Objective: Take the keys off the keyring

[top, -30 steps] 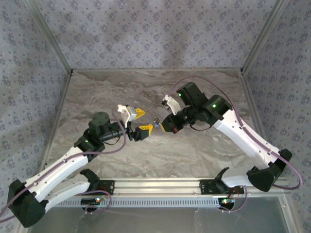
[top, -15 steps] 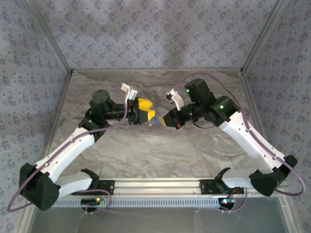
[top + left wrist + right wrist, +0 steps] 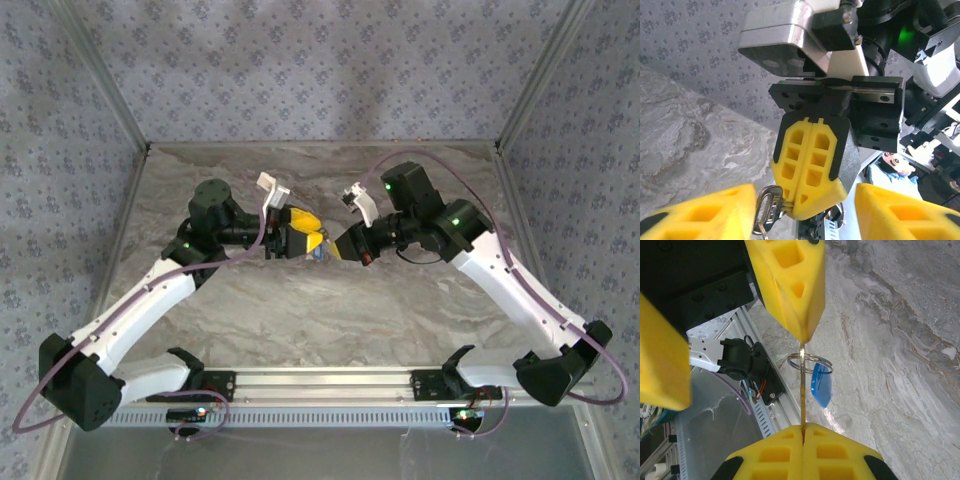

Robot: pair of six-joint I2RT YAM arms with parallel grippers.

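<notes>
Dangling off the keyring [image 3: 810, 360]: a blue tag [image 3: 821, 386].

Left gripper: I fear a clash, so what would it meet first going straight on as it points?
Probably the keys held in the right gripper's shut tips, just ahead between the left gripper's fingers; depth unclear.

The keyring [image 3: 810, 361] is shiny metal, the blue tag [image 3: 821, 385] glossy plastic (smooth), the table [image 3: 900, 315] matt.
</notes>
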